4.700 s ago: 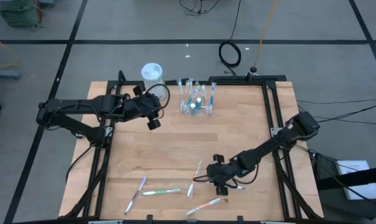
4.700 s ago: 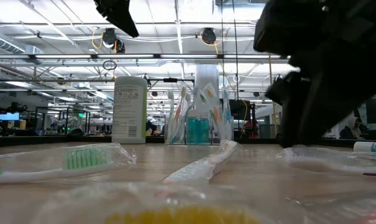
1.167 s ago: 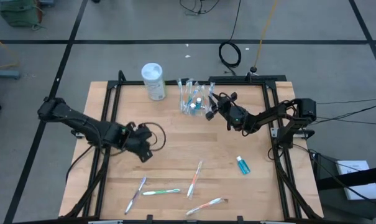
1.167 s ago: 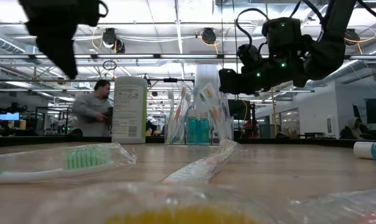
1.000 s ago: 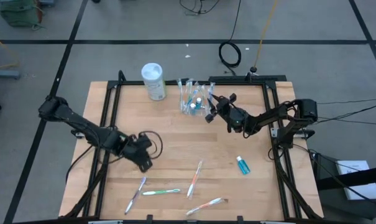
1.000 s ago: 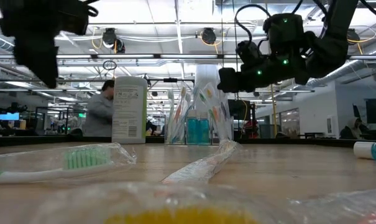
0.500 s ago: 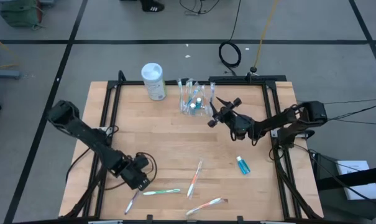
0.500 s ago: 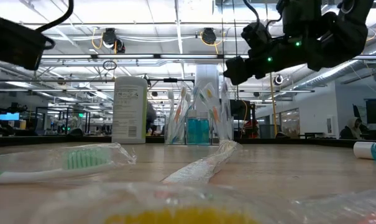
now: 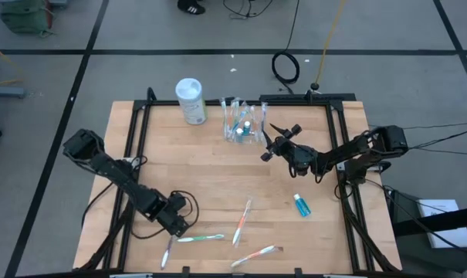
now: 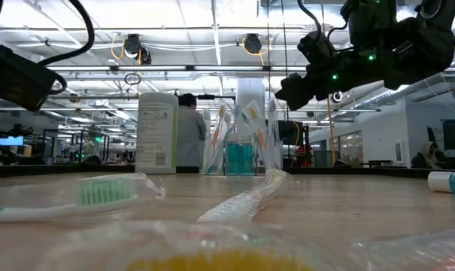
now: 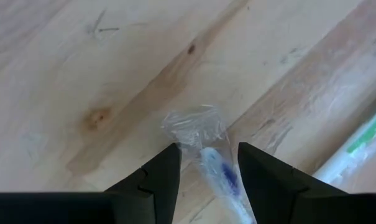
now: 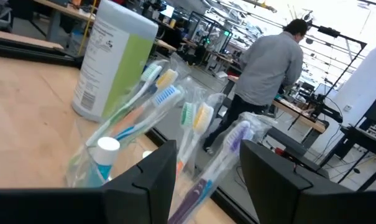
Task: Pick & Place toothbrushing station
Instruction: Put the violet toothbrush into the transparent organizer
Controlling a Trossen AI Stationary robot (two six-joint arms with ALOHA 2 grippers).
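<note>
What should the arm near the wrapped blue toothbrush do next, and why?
Probably lower and close. The left end effector hangs open straddling the plastic-wrapped blue-handled toothbrush, which lies loose on the wooden table, not in the clear plastic cup. The right end effector is open near that cup.

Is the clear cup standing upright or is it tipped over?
Upright: the clear cup stands on the table, toothbrushes pointing up from it.
</note>
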